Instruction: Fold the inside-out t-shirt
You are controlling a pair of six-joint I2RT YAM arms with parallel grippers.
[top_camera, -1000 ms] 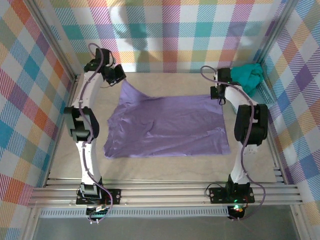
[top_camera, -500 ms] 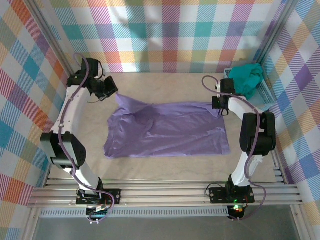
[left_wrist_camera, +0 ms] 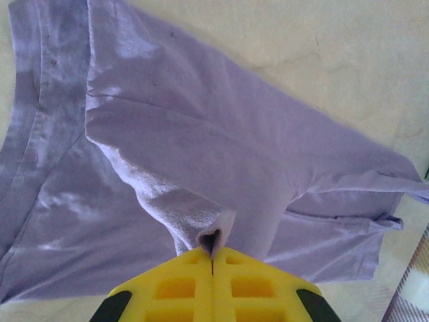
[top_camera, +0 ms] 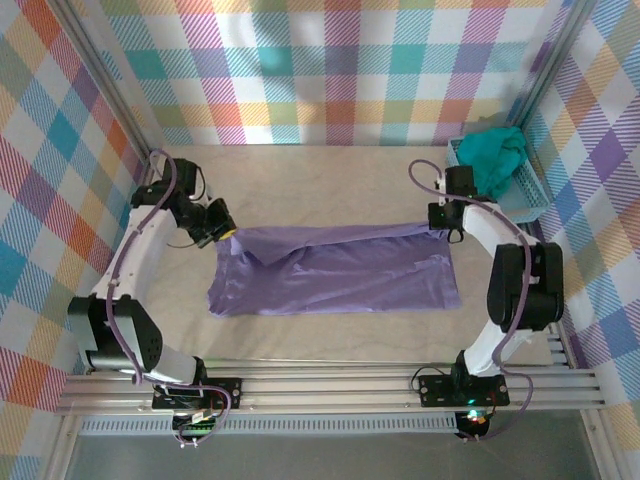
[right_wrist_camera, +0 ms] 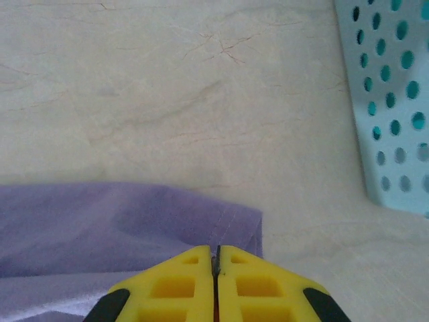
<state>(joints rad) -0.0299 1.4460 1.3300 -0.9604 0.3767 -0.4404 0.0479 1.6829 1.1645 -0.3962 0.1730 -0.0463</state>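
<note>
While the left gripper (left_wrist_camera: 212,249) is clamped tight on a raised peak of lavender cloth, the right gripper (right_wrist_camera: 216,258) has its yellow fingers pressed together on the far right corner of the inside-out t-shirt (top_camera: 340,272). The shirt's far edge runs from one gripper to the other, doubled over onto the rest, which lies flat on the table (top_camera: 320,175) between the arms. Beyond the right gripper, a teal garment (top_camera: 495,152) is heaped in a pale blue basket (top_camera: 528,200).
</note>
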